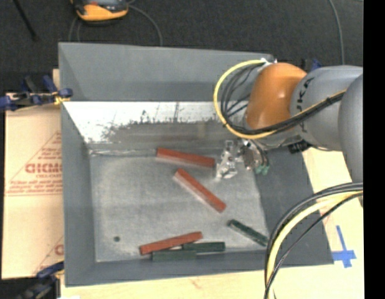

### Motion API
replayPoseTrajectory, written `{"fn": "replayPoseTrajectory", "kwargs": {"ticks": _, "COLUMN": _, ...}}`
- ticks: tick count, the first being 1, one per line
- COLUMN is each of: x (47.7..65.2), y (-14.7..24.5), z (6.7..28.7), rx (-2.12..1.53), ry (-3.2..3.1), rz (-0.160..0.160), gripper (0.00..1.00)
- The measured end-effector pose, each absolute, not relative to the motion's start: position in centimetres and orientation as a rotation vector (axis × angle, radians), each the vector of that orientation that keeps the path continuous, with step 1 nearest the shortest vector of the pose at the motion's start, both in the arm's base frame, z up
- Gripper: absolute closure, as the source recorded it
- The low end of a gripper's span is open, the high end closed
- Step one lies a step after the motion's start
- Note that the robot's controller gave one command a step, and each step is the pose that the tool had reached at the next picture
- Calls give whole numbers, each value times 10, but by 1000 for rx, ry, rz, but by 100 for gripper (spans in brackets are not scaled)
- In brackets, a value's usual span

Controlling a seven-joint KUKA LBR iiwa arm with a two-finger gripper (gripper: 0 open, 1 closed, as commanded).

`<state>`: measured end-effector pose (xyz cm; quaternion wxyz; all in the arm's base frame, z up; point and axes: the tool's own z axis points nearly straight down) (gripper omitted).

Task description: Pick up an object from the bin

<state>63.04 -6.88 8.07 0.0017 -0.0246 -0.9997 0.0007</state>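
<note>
Parked low at far right of the bin [77, 185]: hand [228, 167], grip state impossible to tell. Just left, red bar [185, 158], lying left-to-right, right end nearest.

Robotics lab: KUKA arm [332, 101] w/ cables [225, 101], metal bin [149, 73], carpet floor [211, 11].

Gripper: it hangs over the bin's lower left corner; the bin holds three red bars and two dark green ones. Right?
No: the camera view shows the gripper toward the upper right of the bin, beside the end of the topmost red bar.
</note>
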Motion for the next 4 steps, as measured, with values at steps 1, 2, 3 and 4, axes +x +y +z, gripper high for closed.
{"fn": "replayPoseTrajectory", "kwargs": {"ticks": 1, "x": 631, "y": -69, "z": 81, "rx": -77, "ry": -3141, "rz": 2, "gripper": 100}}
{"fn": "replayPoseTrajectory", "kwargs": {"ticks": 2, "x": 627, "y": -64, "z": 108, "rx": -6, "ry": -3141, "rz": 3, "gripper": 100}}
{"fn": "replayPoseTrajectory", "kwargs": {"ticks": 3, "x": 631, "y": -64, "z": 102, "rx": -80, "ry": -3145, "rz": -1, "gripper": 0}}
{"fn": "replayPoseTrajectory", "kwargs": {"ticks": 4, "x": 632, "y": -63, "z": 84, "rx": -126, "ry": -3143, "rz": -1, "gripper": 100}}
